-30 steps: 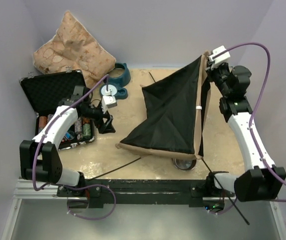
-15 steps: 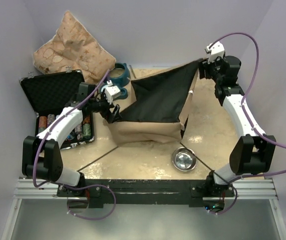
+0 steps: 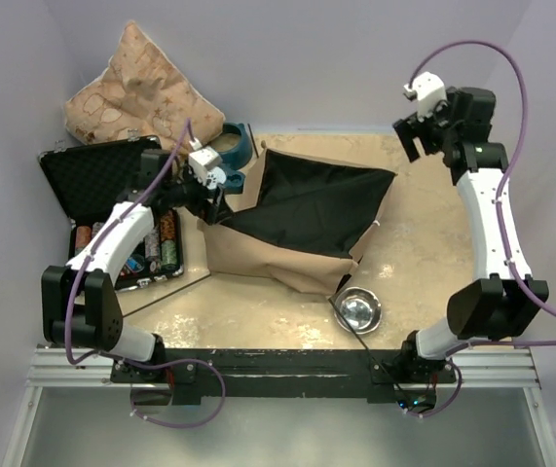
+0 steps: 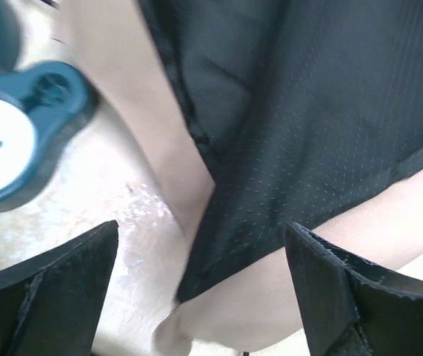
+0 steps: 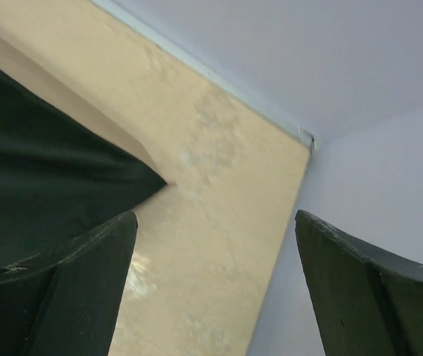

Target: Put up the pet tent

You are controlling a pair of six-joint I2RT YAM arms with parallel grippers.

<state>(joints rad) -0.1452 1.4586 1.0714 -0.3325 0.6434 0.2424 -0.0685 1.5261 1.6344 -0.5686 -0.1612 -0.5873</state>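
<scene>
I see the tan-beige fabric pet tent [image 3: 307, 209] lying collapsed and creased at the middle of the mottled beige table [image 3: 424, 263], with its dotted black mesh lining facing up. At the far left, a soft star-patterned tan pillow [image 3: 141, 92] sits behind an open black foam-lined case [image 3: 92, 175]. A round steel bowl [image 3: 357, 309] sits just beside the tent's near right corner. My left gripper [image 3: 209, 202] reaches low over the tent's left corner, fingers spread wide and gripping nothing. My right gripper [image 3: 416, 136] is held high at the far right, fingers apart and empty.
</scene>
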